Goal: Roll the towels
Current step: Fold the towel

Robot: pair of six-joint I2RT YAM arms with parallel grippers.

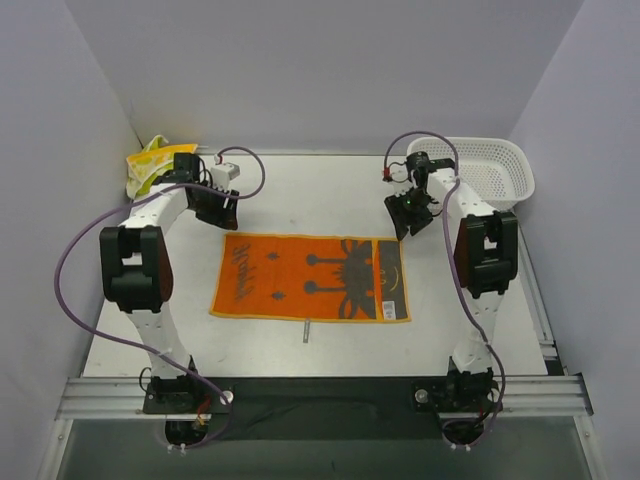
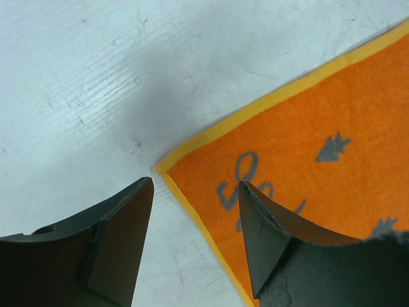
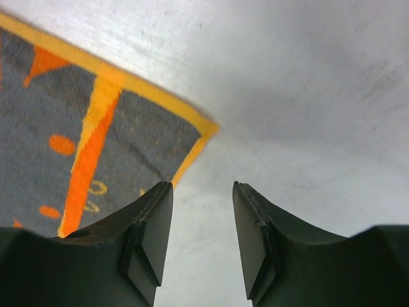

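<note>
The orange towel (image 1: 312, 277) with grey pattern lies flat and spread out in the middle of the table. The pale yellow towel (image 1: 149, 163) with green prints is crumpled at the far left corner. My left gripper (image 1: 218, 213) is open and empty just above the orange towel's far left corner (image 2: 161, 167); the corner lies between its jaws. My right gripper (image 1: 408, 224) is open and empty above the towel's far right corner (image 3: 208, 128), whose grey end with yellow border shows in the right wrist view.
A white plastic mesh basket (image 1: 494, 166) stands at the far right corner. A small grey pin-like object (image 1: 306, 331) lies on the table just in front of the orange towel. Grey walls enclose the table on three sides.
</note>
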